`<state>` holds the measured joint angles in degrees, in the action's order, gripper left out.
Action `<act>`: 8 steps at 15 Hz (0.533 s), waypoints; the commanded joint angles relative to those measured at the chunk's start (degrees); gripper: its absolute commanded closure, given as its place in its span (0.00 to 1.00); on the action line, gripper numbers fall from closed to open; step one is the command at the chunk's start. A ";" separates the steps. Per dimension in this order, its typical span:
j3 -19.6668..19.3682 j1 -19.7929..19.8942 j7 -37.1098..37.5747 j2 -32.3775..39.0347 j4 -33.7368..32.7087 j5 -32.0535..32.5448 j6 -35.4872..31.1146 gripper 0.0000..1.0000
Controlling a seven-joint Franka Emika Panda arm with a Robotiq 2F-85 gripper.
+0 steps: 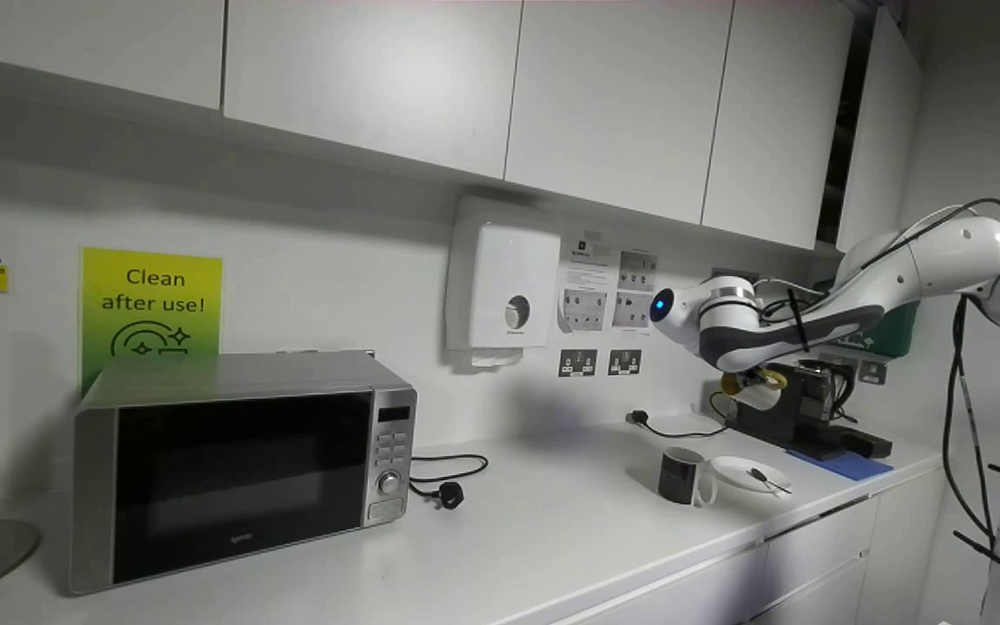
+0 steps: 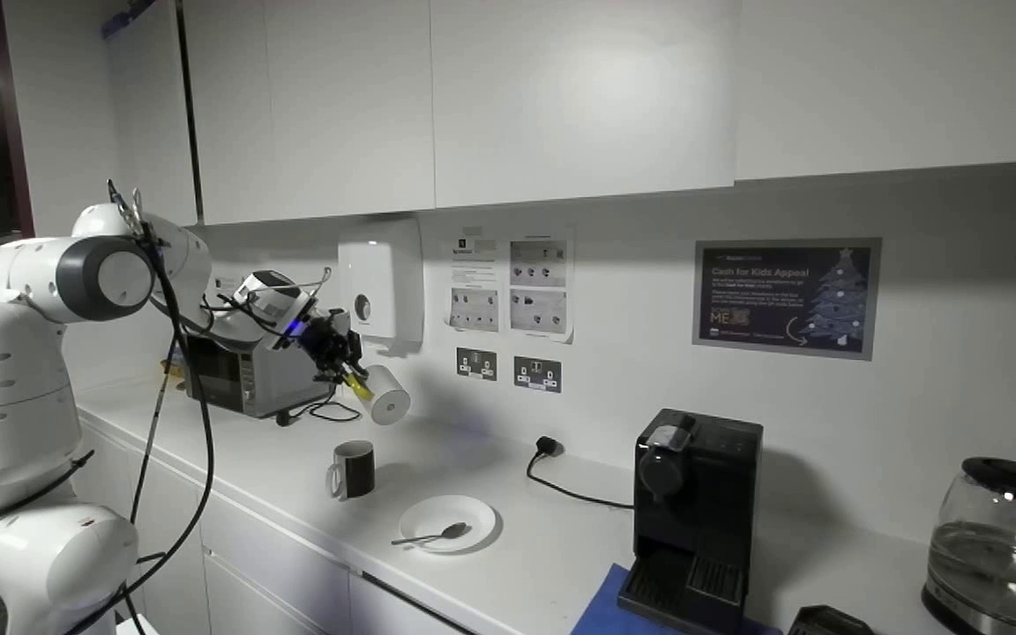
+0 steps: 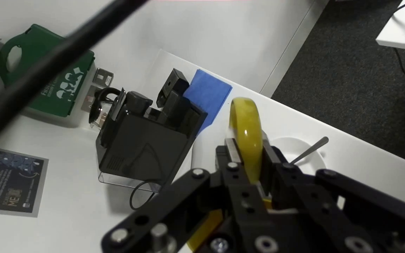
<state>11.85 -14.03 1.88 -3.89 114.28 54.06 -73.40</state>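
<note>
Mug point(image 2: 387, 394) aloft over worktop point(image 2: 552, 538), pinched by its yellow handle point(image 3: 248, 119) in the narrowed tool point(image 3: 250, 154); in an exterior view, long axis aslant, base turned right and down, higher than dark mug point(image 2: 362, 469) and plate point(image 2: 429, 513), touching neither.

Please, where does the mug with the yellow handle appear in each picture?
In an exterior view: mug, right of centre, below mid-height.
In an exterior view: mug, left of centre, below mid-height.
Wrist view: its yellow handle, slightly right of centre, in the gripper.
Shared landmark: black coffee machine, in all three views.
</note>
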 commanded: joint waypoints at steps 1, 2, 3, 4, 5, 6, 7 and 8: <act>-0.35 0.90 1.30 -4.10 2.30 -1.41 -2.56 0.96; -0.50 1.02 1.59 -4.37 2.33 -1.92 -2.88 0.96; -0.68 1.17 1.92 -4.68 2.37 -2.55 -3.36 0.96; -0.86 1.34 2.18 -5.04 2.49 -3.06 -4.04 0.96; -1.06 1.61 2.45 -5.44 2.62 -3.62 -4.72 0.96; -1.28 1.78 2.70 -5.77 2.75 -4.00 -5.30 0.96; -1.58 1.88 2.87 -6.05 2.84 -4.40 -5.91 0.96; -1.88 1.95 2.97 -6.44 3.06 -4.73 -6.67 0.96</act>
<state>10.46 -13.25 4.00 -6.31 114.80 50.42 -77.03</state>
